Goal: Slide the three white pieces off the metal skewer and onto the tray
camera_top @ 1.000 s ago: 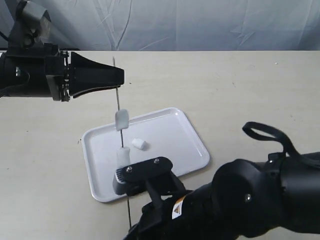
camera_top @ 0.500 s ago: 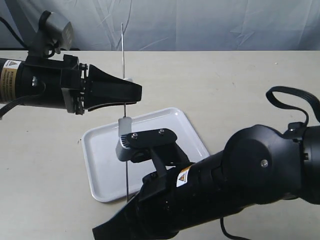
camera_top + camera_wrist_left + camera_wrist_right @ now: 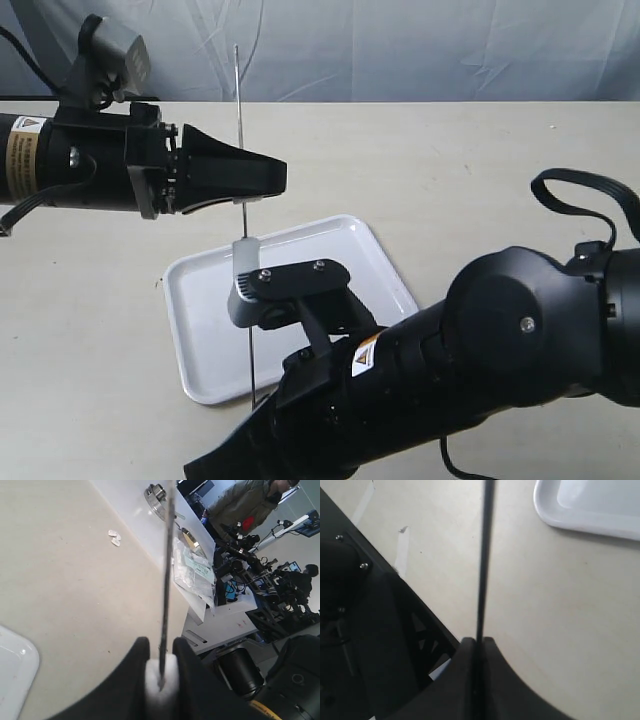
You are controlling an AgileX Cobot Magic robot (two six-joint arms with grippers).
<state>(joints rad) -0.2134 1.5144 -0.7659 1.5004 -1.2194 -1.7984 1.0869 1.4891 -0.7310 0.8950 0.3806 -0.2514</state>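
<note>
Your left hand (image 3: 160, 646) has its two black fingers (image 3: 135, 680) pressed against either side of one white piece (image 3: 160, 695). The metal skewer (image 3: 166, 555) passes through that white piece and runs straight out between the fingertips until it leaves the picture. Beyond it you see the beige desk (image 3: 75, 590), one rounded corner of the tray (image 3: 14, 667), and a few small white scraps (image 3: 115, 537) farther off. A person in an olive jacket (image 3: 245, 502) stands in the background.

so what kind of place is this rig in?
Probably a robotics lab: a person in an olive jacket stands near black equipment on white benches, and a wrinkled grey cloth backdrop screens the beige tabletop.
</note>
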